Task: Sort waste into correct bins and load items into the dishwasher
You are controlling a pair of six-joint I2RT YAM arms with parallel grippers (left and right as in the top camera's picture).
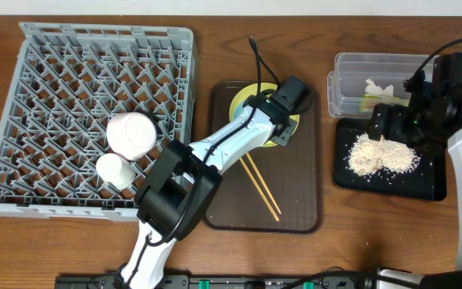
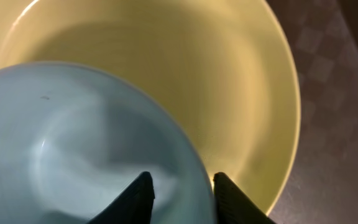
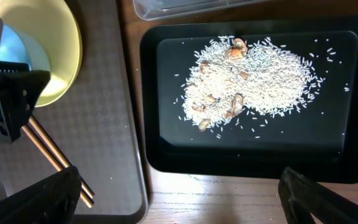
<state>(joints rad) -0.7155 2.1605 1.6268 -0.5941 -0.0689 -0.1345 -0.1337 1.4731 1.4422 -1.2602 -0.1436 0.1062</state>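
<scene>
Overhead, the grey dish rack (image 1: 54,80) fills the table's 9 o'clock side. A pale pink bowl (image 1: 131,133) lies mouth-down toward the rack's 4 o'clock corner. A small white cup (image 1: 115,169) sits just beside the bowl at its 7 o'clock.

At the table's middle lies the dark brown tray (image 1: 295,209). The yellow plate (image 1: 239,103) sits at its 12 o'clock end, and two chopsticks (image 1: 261,189) slant away from the plate toward 5 o'clock. The left gripper (image 1: 283,120) is over the plate. In the left wrist view the light blue bowl (image 2: 73,143) rests on the plate. The jaws stand narrow astride the bowl's rim, one finger inside and one outside. Whether they press the wall cannot be told.

At the table's 2 o'clock stands the clear tub (image 1: 375,58), holding the white tissue (image 1: 379,86) and the green wrapper (image 1: 367,100). At the tub's 6 o'clock, just beside it, lies the black tray (image 1: 427,185) with the rice scraps (image 1: 383,154) heaped in it. The right gripper (image 3: 179,199) hangs above this tray's far edge, jaws spread wide and holding nothing.
</scene>
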